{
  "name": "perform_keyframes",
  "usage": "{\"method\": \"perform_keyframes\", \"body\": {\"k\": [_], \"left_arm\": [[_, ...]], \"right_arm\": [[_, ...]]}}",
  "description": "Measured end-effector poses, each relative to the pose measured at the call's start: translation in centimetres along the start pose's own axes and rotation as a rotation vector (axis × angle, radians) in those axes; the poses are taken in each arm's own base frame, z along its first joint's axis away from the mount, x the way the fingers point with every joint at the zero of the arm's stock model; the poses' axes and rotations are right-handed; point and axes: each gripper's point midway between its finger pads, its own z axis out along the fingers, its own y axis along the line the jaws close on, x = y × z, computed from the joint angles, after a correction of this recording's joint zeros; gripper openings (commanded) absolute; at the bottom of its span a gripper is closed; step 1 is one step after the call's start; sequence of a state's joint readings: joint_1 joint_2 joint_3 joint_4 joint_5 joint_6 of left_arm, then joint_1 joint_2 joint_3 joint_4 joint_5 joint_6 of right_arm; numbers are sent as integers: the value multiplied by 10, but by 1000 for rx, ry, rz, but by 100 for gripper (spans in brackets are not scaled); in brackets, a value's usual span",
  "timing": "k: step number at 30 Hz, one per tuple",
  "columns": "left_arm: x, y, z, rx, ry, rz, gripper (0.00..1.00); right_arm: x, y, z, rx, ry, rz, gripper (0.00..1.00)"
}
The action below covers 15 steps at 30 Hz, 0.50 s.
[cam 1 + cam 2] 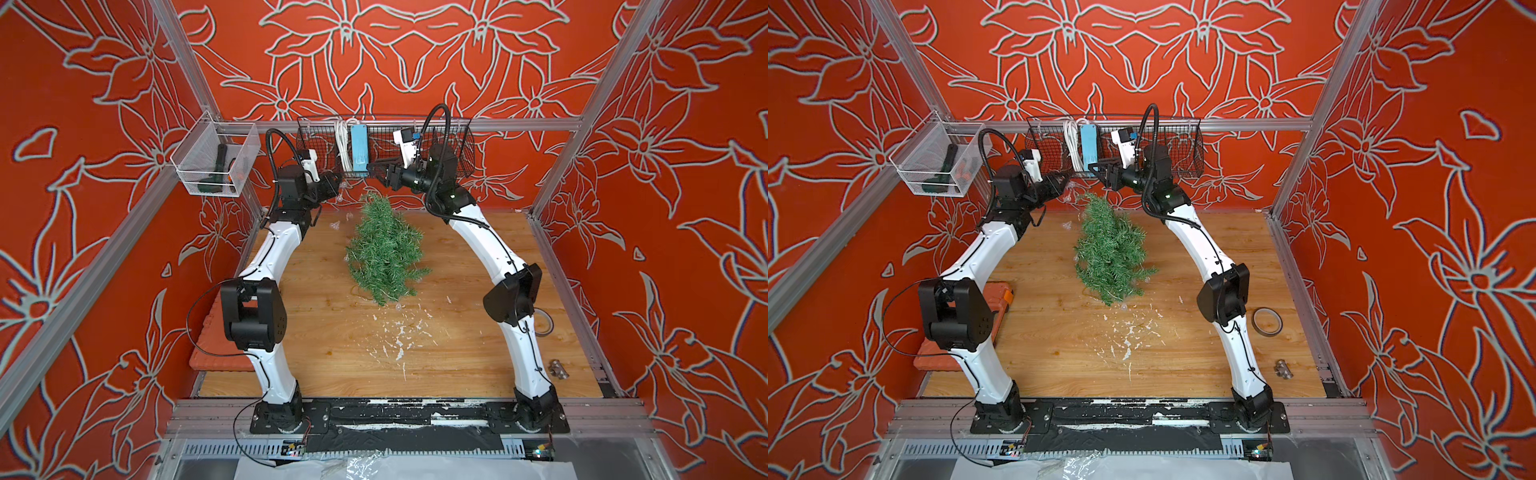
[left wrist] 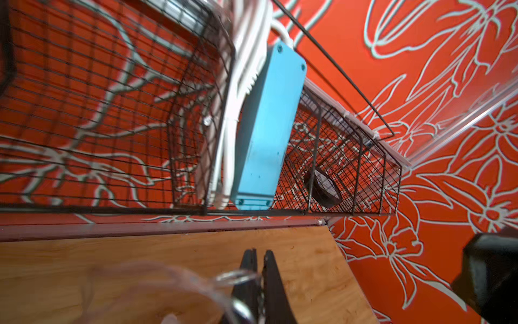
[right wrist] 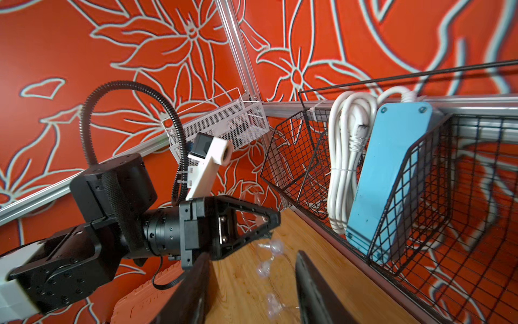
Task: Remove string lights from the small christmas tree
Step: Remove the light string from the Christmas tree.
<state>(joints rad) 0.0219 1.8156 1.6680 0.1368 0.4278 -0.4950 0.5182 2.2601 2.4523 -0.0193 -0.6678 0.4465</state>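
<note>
The tree [image 1: 384, 253] lies flat on the counter [image 1: 332, 332], in the upper middle of both top views. Its long axis runs up and down the frame. The narrow tip points up the frame at the basket [image 1: 453, 145], and the wide end points down the frame.

The lights [image 1: 335, 225] show as a few clear bulbs just left of the tip, below my left end effector [image 1: 338, 180]. One more bulb lies at the tree's wide end. The wire between them is too thin to follow through the needles.

My left end effector is closed, hanging above the counter up and left of the tip. In the left wrist view the pale wire [image 2: 235, 276] loops up into its fingers [image 2: 249, 269], so I have it pinched. In the right wrist view bulbs [image 3: 273, 246] dangle under its closed tips [image 3: 277, 220].

My right end effector [image 1: 376, 168] hangs up and right of the tip, in front of the basket and facing the left one. Its fingers [image 3: 196, 289] stand partway apart with nothing between them. It touches neither tree nor lights.
</note>
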Motion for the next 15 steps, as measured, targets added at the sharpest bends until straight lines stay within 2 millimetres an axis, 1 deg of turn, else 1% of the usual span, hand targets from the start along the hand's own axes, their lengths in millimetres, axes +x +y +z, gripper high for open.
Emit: {"method": "perform_keyframes", "body": {"k": [3, 5, 7, 9, 12, 15], "left_arm": [[-23, 4, -20, -66, -59, 8, 0], [-38, 3, -37, -105, -99, 13, 0], [-51, -1, -57, -136, -145, 20, 0], [-58, -8, -76, -156, -173, 24, 0], [-64, -24, -107, -163, -210, 30, 0], [-67, -41, -136, -156, -240, 32, 0]], "right_arm": [[-10, -4, -13, 41, -20, -4, 51], [-17, -8, -26, 73, -34, -5, 51], [-25, -14, -42, 116, -50, -3, 52], [-32, -17, -56, 147, -65, -4, 52], [-38, -17, -81, 196, -82, -6, 53], [-37, -6, -101, 220, -89, -5, 54]]}}
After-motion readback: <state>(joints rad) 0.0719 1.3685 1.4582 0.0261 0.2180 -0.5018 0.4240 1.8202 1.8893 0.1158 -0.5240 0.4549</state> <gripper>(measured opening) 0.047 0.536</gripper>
